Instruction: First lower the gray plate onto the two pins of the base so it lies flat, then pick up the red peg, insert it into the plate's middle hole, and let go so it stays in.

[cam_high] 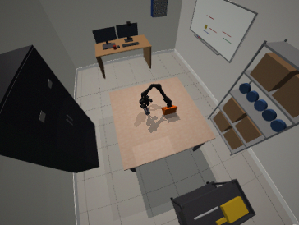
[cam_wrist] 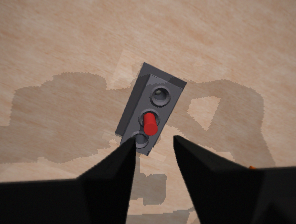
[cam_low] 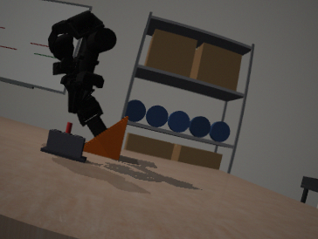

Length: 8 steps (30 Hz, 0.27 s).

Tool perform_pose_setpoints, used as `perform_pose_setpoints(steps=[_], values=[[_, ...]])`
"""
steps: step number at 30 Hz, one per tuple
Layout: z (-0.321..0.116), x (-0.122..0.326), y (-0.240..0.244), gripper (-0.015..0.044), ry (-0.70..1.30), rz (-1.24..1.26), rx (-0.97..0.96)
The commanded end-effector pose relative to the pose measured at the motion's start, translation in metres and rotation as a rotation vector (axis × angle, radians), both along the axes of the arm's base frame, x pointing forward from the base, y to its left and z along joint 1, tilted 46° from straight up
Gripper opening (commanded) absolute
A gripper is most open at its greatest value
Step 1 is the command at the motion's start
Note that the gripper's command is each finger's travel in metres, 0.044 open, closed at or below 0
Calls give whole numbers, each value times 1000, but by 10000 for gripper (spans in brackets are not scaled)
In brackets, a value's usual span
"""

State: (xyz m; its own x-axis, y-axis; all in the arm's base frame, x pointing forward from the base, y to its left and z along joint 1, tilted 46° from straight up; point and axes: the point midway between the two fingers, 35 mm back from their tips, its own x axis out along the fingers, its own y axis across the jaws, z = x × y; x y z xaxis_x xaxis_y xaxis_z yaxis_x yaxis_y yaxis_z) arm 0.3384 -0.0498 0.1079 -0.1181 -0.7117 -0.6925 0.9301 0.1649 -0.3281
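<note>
Red and slim, the peg (cam_low: 69, 127) (cam_wrist: 150, 125) stood in the middle hole of the gray plate (cam_wrist: 168, 107), its upper part showing above the rim. In the wrist view, the plate's other two openings lay at one o'clock and seven o'clock from it. The seam between plate and base could not be made out there; from the exterior, the gray block (cam_low: 65, 144) sat on a wider foot on the table (cam_high: 135, 152) (cam_low: 175, 209) (cam_wrist: 240, 40).

The fingers of the gripper (cam_high: 144, 106) (cam_low: 73, 110) (cam_wrist: 154, 141) stood partly spread with nothing pinched between them. In the wrist view, the peg lay just beyond the fingertips, toward twelve o'clock and a little nearer the fingertip on the nine o'clock side. From the exterior, the gripper hung above the peg, apart from it.

Seen from the top, the orange bracket (cam_high: 169, 110) (cam_low: 109, 141) was at about three o'clock from the block, at the foot of the black arm (cam_high: 155, 86) (cam_low: 83, 48). Farther out, the shelf rack (cam_high: 237, 80) (cam_low: 241, 109) rose at three o'clock from the table, the black cabinet (cam_high: 53, 111) at nine o'clock and the wooden desk (cam_high: 123, 48) near twelve o'clock
</note>
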Motion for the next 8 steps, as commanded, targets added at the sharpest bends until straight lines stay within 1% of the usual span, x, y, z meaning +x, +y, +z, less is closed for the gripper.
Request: perform_pose_setpoints(steps=[1, 8], values=[[2, 1, 2, 150, -3, -6, 3], [7, 1, 6, 150, -3, -6, 4]])
